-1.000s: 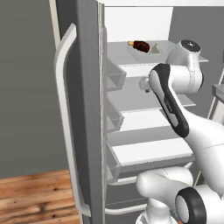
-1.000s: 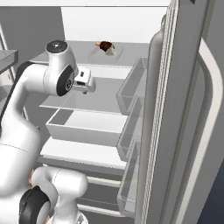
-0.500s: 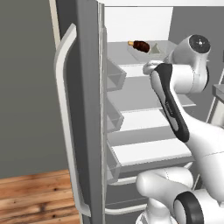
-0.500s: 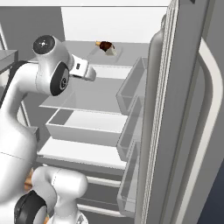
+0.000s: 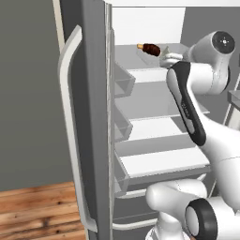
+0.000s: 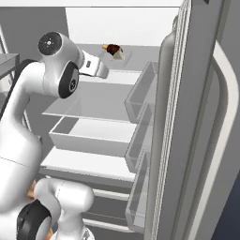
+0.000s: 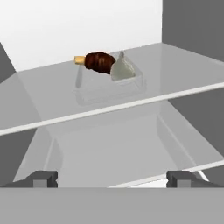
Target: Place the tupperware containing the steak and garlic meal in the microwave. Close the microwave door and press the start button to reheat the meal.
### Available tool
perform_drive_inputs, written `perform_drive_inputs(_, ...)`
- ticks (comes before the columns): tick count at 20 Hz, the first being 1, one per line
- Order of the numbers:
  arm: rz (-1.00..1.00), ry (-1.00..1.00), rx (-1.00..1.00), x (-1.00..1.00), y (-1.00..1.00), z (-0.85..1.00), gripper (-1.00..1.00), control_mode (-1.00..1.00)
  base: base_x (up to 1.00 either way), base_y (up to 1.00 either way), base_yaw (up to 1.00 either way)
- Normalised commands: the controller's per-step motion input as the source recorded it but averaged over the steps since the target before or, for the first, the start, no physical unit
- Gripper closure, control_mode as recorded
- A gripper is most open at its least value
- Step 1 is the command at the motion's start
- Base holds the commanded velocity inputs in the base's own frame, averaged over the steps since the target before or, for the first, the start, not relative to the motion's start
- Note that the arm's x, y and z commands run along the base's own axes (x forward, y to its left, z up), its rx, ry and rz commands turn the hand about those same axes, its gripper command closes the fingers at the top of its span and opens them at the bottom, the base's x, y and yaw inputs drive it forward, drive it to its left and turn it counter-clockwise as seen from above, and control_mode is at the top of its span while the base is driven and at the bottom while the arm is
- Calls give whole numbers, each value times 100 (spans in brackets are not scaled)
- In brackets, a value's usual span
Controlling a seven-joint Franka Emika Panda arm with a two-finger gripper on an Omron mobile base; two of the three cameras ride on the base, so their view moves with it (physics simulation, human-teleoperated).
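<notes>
Over on the left the open fridge door (image 5: 89, 117) with its long pale handle (image 5: 70, 131) stands swung out, its bins stacked down the inner face. Move across and you reach the shelves, and on the top shelf (image 7: 52, 100), reaching close to the front edge, sits the tupperware (image 7: 109, 85): a shallow see-through tray. In it lies the steak and garlic meal (image 7: 99, 62), the dark lump of meat with a tan stub poking out to its left and the pale garlic (image 7: 123, 68) leaning against its right side.

From the hand view, the gripper (image 7: 112, 178) has its two dark fingertips (image 7: 43, 177) spread as wide as they go, with nothing between them. The tray is straight ahead of the hand and a little higher, well apart from it, with the shelf's front edge between them. Its long side runs along the line of approach, front to back, so the jaws are now set to straddle the narrower way.

From the right base view, the hand (image 6: 93, 67) reaches toward the top shelf just short of the tray. I'd judge the next move is a rise and push forward over the shelf edge.
</notes>
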Motion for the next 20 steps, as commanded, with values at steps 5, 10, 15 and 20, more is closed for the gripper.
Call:
perform_drive_inputs(5,-6,3,6,31,-27,12,-100,-100,0,0,0)
perform_drive_inputs(10,-9,1,9,44,-11,0,-100,-100,0,0,0)
perform_drive_inputs(15,-5,2,14,43,0,0,-100,-100,0,0,0)
perform_drive_inputs(20,0,8,5,36,0,0,-100,-100,0,0,0)
